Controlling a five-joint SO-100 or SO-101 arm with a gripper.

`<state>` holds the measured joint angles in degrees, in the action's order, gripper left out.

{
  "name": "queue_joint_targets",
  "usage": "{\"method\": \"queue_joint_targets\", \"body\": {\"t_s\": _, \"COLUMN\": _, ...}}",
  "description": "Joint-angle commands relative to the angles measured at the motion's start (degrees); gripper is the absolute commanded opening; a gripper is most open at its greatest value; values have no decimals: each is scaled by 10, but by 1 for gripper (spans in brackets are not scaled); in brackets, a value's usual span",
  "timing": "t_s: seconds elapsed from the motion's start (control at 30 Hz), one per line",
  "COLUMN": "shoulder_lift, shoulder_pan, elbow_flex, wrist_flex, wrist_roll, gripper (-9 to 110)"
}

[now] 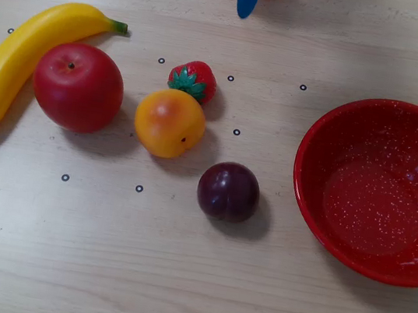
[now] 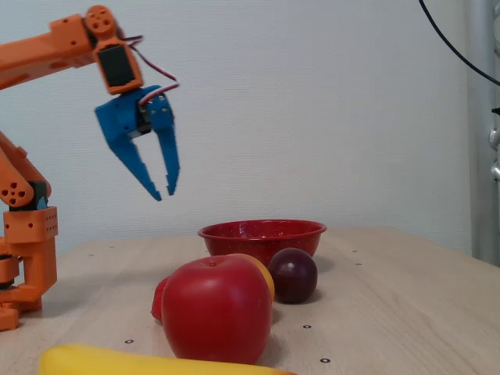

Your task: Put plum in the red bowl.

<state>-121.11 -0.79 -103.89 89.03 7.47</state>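
The hand (image 2: 164,194) is hanging high above the worktop (image 1: 175,277) in the fixed view, its two blue tapered fingers (image 2: 134,168) spread apart and pointing downward, gripping nothing. In the overhead view only a blue fingertip (image 1: 248,1) is showing at the top edge.

The plum (image 1: 228,192) is sitting on the worktop near the middle of the overhead view, apart from the red bowl (image 1: 307,187) to its right, and just below and right of the orange (image 1: 170,122). The bowl is standing empty.

Judgement: the approach step is in hand; no grasp is yet made. The next move is calling for the hand to travel out over the plum, descend with fingers straddling it, and close without nudging the orange.

The plum is looking smooth, glossy and round, so it is likely to roll if struck off-centre. The bowl is showing a glossy speckled finish with a wide mouth. The worktop is showing pale wood grain with small ringed markers.
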Motion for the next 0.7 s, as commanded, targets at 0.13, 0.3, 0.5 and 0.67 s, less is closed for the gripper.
{"method": "queue_joint_targets", "body": {"t_s": 0.13, "shoulder_lift": 69, "shoulder_pan": -3, "elbow_flex": 90, "wrist_flex": -1, "wrist_roll": -2, "gripper": 12}}
{"method": "queue_joint_targets", "body": {"t_s": 0.3, "shoulder_lift": 127, "shoulder_pan": -3, "elbow_flex": 120, "wrist_flex": -28, "wrist_roll": 1, "gripper": 32}}
{"method": "queue_joint_targets", "body": {"t_s": 0.5, "shoulder_lift": 212, "shoulder_pan": -2, "elbow_flex": 178, "wrist_flex": -44, "wrist_roll": -2, "gripper": 52}}
{"method": "queue_joint_targets", "body": {"t_s": 0.67, "shoulder_lift": 287, "shoulder_pan": -1, "elbow_flex": 229, "wrist_flex": -54, "wrist_roll": -4, "gripper": 58}}
